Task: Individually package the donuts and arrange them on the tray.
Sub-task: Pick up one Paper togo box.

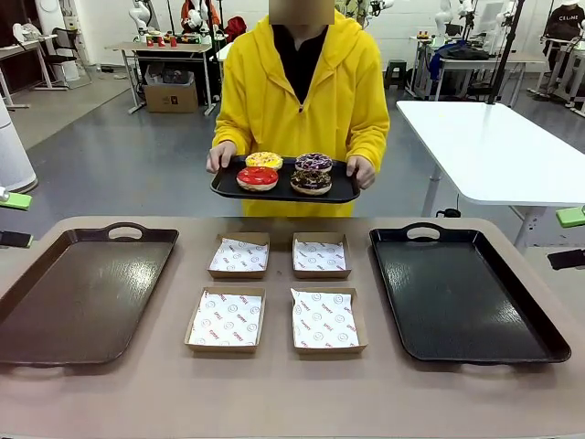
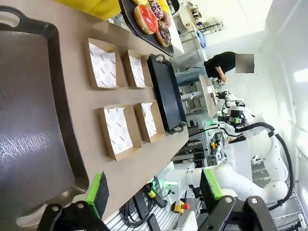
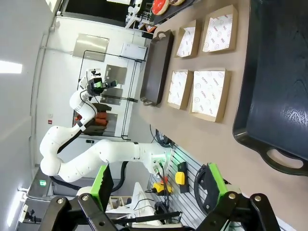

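Observation:
Across the table, a person holds a small black serving tray (image 1: pixel 340 193) in both hands. On it lie the yellow donut (image 1: pixel 264 160), the red donut (image 1: pixel 258 177), the purple sprinkled donut (image 1: pixel 313 162) and the chocolate donut (image 1: pixel 311 181). The left wrist view catches the red donut (image 2: pixel 146 18) and chocolate donut (image 2: pixel 163 32) at its top edge. My left gripper (image 1: pixel 11 219) (image 2: pixel 154 190) hangs open at the table's left end, far from the donuts. At the right end, my right gripper (image 1: pixel 569 238) (image 3: pixel 159 183) is open and holds nothing.
Four shallow paper-lined cardboard boxes sit in a two-by-two block mid-table, such as the near left box (image 1: pixel 226 319) and the far right box (image 1: pixel 321 255). A large brown tray (image 1: pixel 73 293) lies to the left and a large black tray (image 1: pixel 457 302) to the right.

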{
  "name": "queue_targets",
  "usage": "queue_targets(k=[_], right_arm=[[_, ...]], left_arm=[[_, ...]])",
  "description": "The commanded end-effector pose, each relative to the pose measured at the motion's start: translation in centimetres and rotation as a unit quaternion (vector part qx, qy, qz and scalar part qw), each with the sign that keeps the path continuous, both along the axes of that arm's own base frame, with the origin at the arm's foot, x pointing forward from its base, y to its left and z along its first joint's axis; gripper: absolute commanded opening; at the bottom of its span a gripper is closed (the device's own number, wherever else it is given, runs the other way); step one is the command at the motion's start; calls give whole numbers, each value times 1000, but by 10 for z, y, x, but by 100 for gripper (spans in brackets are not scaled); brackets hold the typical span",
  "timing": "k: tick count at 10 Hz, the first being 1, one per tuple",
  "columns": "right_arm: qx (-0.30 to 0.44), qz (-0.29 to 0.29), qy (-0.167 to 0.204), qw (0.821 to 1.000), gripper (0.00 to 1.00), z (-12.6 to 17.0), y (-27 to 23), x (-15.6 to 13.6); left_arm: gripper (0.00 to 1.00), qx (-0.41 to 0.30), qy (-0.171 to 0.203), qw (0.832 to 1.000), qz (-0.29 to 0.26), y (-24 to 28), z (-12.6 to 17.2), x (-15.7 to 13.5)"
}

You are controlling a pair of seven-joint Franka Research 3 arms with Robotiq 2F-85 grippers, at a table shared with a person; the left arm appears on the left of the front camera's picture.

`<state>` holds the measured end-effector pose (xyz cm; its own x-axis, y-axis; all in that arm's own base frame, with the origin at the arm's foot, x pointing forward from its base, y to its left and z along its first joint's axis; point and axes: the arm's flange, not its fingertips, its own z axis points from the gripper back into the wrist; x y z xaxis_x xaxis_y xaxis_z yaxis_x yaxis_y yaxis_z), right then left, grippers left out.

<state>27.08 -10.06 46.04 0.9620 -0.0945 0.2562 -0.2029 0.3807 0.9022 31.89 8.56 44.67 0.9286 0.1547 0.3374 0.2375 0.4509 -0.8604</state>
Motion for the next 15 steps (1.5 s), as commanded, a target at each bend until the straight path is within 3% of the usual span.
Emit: queue_targets(k=[1,15], right_arm=[[2,-1,-4,1000,100,0,0,2],[2,-1,-4,1000,100,0,0,2]], left_arm=[[100,-3,-1,1000,1,1,0,0],[100,-3,-1,1000,1,1,0,0]])
